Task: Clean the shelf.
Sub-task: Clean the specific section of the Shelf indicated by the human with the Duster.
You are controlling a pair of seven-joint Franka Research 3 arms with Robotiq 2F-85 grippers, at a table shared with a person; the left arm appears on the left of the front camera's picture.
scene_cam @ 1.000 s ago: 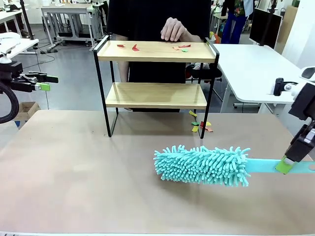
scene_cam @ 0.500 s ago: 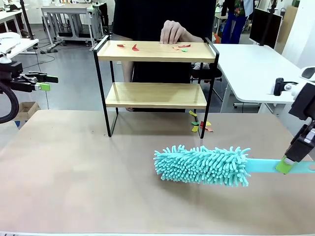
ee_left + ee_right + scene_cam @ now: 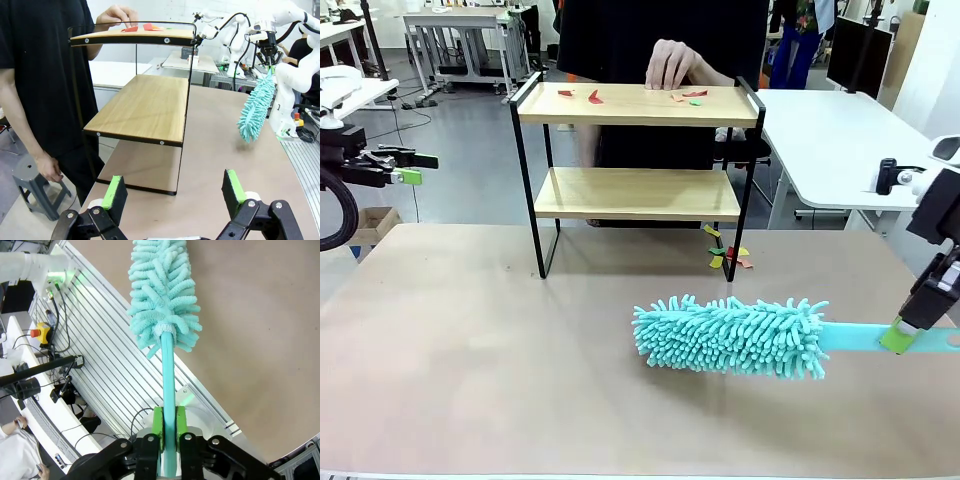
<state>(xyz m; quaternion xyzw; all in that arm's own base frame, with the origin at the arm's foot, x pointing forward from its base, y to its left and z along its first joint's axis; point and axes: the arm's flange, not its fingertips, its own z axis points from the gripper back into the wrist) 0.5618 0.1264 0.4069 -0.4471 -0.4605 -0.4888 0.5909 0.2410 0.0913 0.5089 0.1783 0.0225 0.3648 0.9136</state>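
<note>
Closest to the camera, the right tool (image 3: 898, 338) is clenched on the flat handle (image 3: 850, 338) of a teal fluffy duster (image 3: 730, 337). In the wrist view its green pads (image 3: 158, 426) pinch the handle (image 3: 168, 370) from both sides, with the duster's head (image 3: 162, 290) sticking straight out past them. The head lies low over the counter (image 3: 470, 350), in its near right part, pointing toward the middle. I can't tell if the fluff actually touches the surface.

The left tool (image 3: 415, 168) hangs off past the counter's left edge, spread all the way open and holding nothing. Its wrist view shows the two pads (image 3: 114, 192) wide apart, aimed along the shelf (image 3: 140, 107) from its end.

The shelf (image 3: 635, 105) stands at the middle of the counter's far edge. There are little red, orange and green scraps (image 3: 595, 97) on its top board, and a few more scraps (image 3: 725, 256) on the counter by its right foot.

Behind it a person in black stands with one hand (image 3: 670, 62) at the far edge of the top board.
</note>
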